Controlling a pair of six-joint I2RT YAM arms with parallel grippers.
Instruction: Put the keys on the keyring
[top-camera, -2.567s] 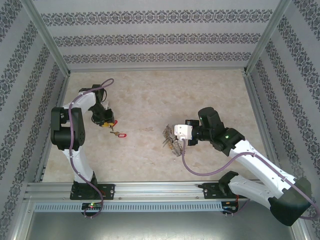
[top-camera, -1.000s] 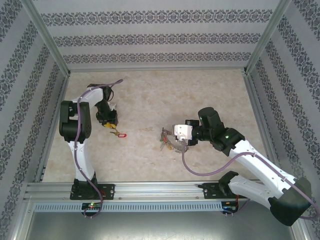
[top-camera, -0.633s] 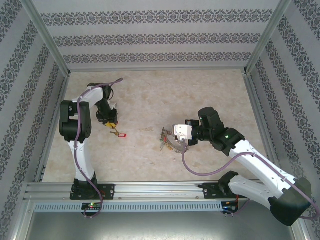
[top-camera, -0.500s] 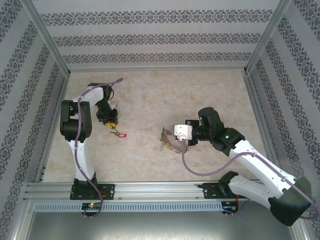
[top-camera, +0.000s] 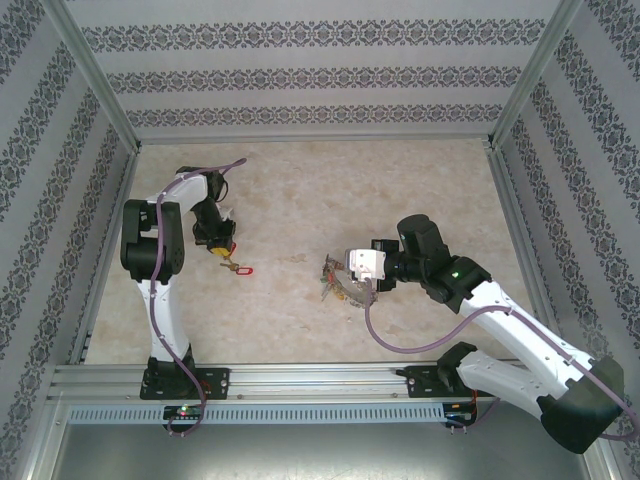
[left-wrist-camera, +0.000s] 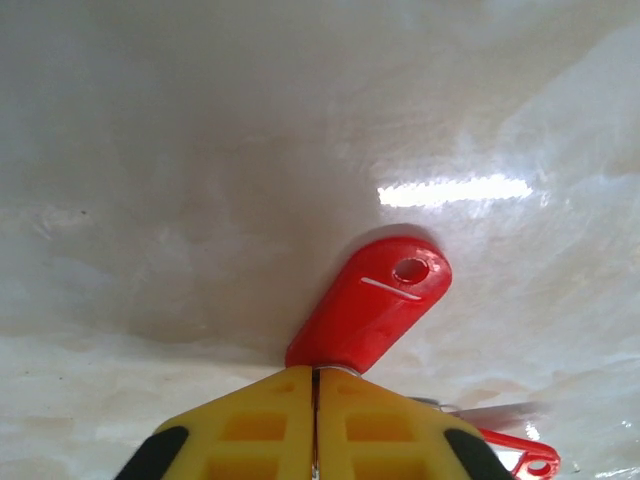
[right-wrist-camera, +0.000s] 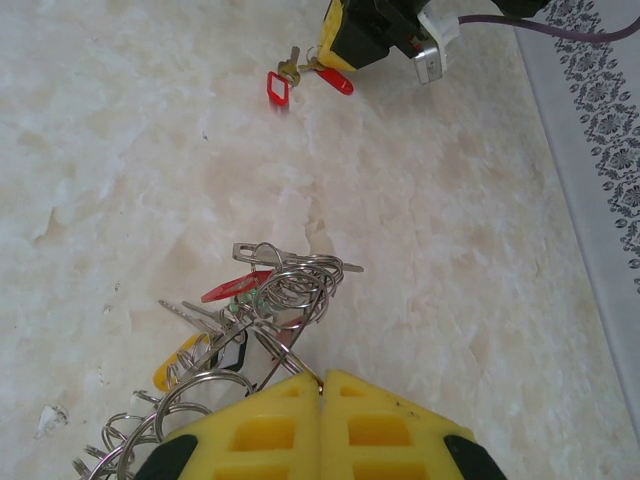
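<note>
Red key tag (left-wrist-camera: 370, 315) is pinched in the clenched left gripper (left-wrist-camera: 315, 425); another red-tagged key (left-wrist-camera: 527, 462) lies just beside it. The right gripper (right-wrist-camera: 321, 395) clamps the keyring (right-wrist-camera: 290, 285).

White links, black joints and purple cables (top-camera: 405, 347) on left arm (top-camera: 160, 310) and right arm (top-camera: 520, 335); left tool (left-wrist-camera: 315, 375) and right tool (right-wrist-camera: 321, 378) yellow, ribbed.

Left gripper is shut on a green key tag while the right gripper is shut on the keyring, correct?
No. The key tag in the left gripper is red, not green; the left wrist view shows it pinched between the shut fingers. The right gripper is shut on the keyring, as stated.
</note>
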